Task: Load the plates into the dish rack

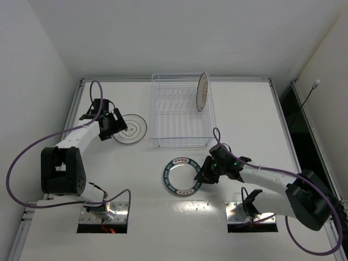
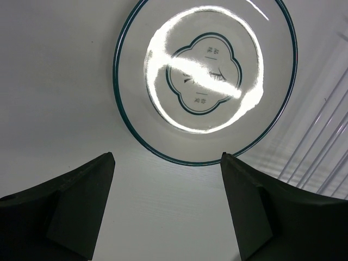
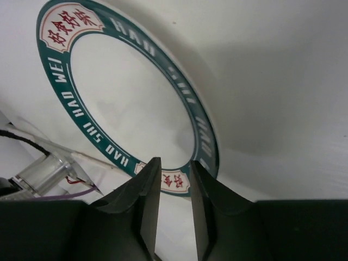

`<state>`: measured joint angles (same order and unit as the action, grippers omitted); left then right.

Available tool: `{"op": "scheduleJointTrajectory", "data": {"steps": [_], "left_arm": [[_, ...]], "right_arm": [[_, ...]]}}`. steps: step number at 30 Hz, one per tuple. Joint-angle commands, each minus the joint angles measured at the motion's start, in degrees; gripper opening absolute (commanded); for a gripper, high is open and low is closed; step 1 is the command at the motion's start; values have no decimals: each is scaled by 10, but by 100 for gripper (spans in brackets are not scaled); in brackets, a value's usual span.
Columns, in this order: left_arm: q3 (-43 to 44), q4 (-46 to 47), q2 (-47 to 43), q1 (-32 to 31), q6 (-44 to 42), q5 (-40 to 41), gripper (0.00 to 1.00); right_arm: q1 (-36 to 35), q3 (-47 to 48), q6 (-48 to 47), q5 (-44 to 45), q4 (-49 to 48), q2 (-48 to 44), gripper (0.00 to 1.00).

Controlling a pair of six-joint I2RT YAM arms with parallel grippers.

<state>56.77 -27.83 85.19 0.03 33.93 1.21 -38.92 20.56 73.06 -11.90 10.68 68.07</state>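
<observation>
Taking the stiff, slick, breakable green plate (image 3: 204,136) by its rim seems wise: right gripper (image 3: 175,168) straddles it, jaws narrow, grip unclear; left gripper (image 2: 167,157) hangs spread.

We see a white desk (image 1: 250,119) carrying 3 things directly. The white wire dish rack (image 1: 182,142) sits toward the far middle, a ring-edged plate (image 1: 130,129) lies flat just left of it, and a green-rimmed plate (image 1: 182,176) rests near the rack's front.
</observation>
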Motion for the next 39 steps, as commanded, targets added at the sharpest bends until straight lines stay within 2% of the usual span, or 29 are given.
{"op": "scheduleJointTrajectory", "data": {"steps": [1,3,6,9,13,17,25,28,31,32,34,35,39], "left_arm": [[4,0,-1,2,6,-2,76],[4,0,-1,2,6,-2,76],[4,0,4,2,6,-2,76],[4,0,4,2,6,-2,76],[4,0,9,2,6,-2,76],[10,0,21,2,6,-2,76],[10,0,21,2,6,-8,76],[10,0,26,2,6,-14,76],[10,0,26,2,6,-14,76],[10,0,26,2,6,-14,76],[10,0,26,2,6,-14,76],[10,0,26,2,6,-14,76],[10,0,31,2,6,-14,76]], "right_arm": [[-6,6,12,24,-44,-32,27],[-6,6,12,29,-23,-43,39],[-1,1,12,29,-7,-65,41],[-1,6,17,69,33,-102,41],[9,0,17,81,79,-146,54],[22,-14,12,43,23,-76,58],[34,-14,12,-16,-107,71,58],[28,-20,27,-22,-139,99,53],[28,-20,34,-29,-166,120,38],[28,-20,34,-29,-172,132,24],[28,-20,34,-34,-172,141,11],[28,-15,34,-34,-172,147,0],[28,-21,29,-39,-172,131,0]]}}
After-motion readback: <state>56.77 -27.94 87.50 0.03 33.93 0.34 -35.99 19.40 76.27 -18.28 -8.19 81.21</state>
